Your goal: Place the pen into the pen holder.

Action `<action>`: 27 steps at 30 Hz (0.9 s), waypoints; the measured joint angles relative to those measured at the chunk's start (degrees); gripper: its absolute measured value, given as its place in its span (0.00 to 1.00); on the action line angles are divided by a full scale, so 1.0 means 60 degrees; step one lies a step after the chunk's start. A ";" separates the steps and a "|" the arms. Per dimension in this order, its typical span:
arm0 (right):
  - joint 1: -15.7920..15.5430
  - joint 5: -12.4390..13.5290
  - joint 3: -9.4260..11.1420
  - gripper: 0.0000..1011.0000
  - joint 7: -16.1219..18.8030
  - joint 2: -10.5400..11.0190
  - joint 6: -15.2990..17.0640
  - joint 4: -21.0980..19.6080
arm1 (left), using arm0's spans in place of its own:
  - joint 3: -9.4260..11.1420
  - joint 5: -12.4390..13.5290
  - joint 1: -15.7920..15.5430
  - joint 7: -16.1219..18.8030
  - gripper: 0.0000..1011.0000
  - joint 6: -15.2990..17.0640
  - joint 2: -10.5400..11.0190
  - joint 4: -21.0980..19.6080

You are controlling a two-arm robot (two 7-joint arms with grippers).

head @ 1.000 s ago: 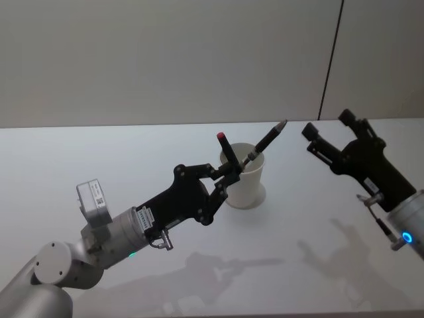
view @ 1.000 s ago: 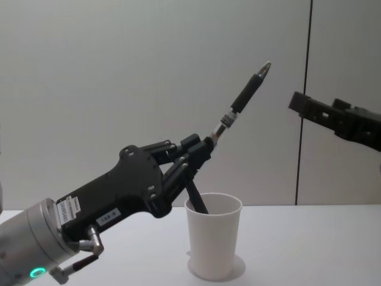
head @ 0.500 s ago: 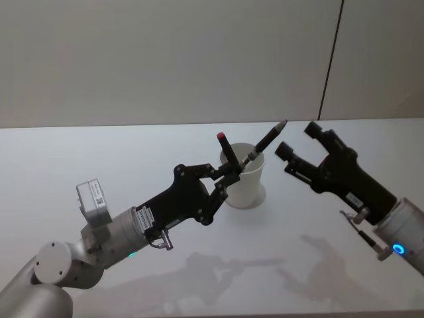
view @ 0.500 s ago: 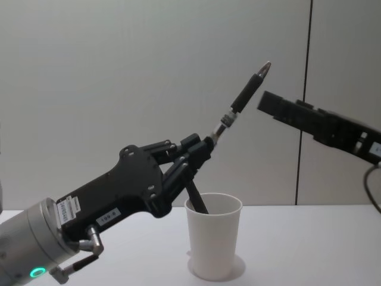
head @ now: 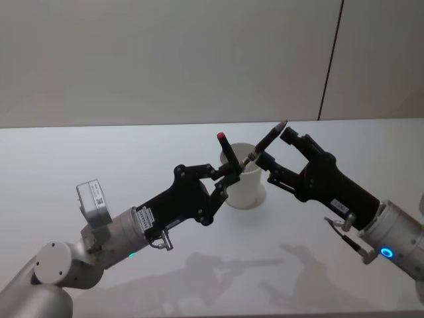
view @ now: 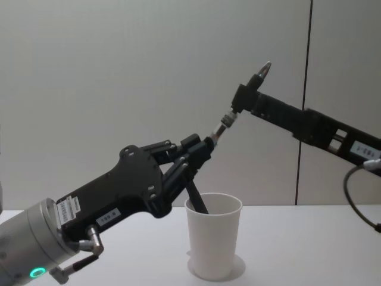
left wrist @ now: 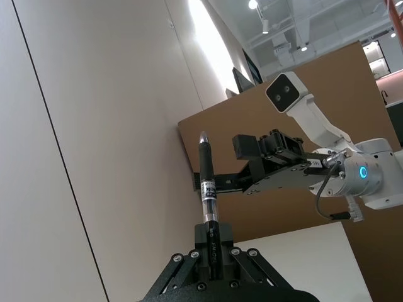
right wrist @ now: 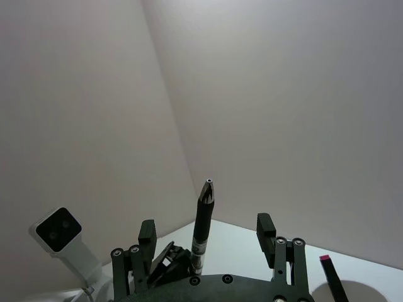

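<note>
left gripper clamps the pen low; right gripper brackets its upper barrel, fingers apart. pen: light, rigid, slick. cup tips easily.

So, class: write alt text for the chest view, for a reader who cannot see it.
The left tool holds a black pen tilted up above a white paper cup, which already holds another pen. The right tool, open, reaches in around the raised pen's upper end.
</note>
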 joint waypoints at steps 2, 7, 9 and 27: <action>0.0043 0.0035 -0.0041 0.99 0.0034 -0.0025 0.0014 0.0055 | 0.0000 0.0000 0.0000 0.0000 0.12 0.0000 0.0001 -0.0001; 0.0119 0.0103 -0.0109 0.99 0.0058 -0.0065 0.0030 0.0168 | 0.0001 0.0001 0.0000 0.0000 0.12 0.0000 0.0000 0.0000; 0.0156 0.0139 -0.0140 0.99 0.0058 -0.0086 0.0032 0.0221 | 0.0000 0.0001 0.0000 0.0000 0.12 0.0000 0.0001 0.0000; 0.0413 0.0474 -0.0370 0.66 -0.0022 -0.0225 0.0070 0.0492 | 0.0001 0.0001 0.0001 0.0001 0.12 0.0001 0.0000 -0.0001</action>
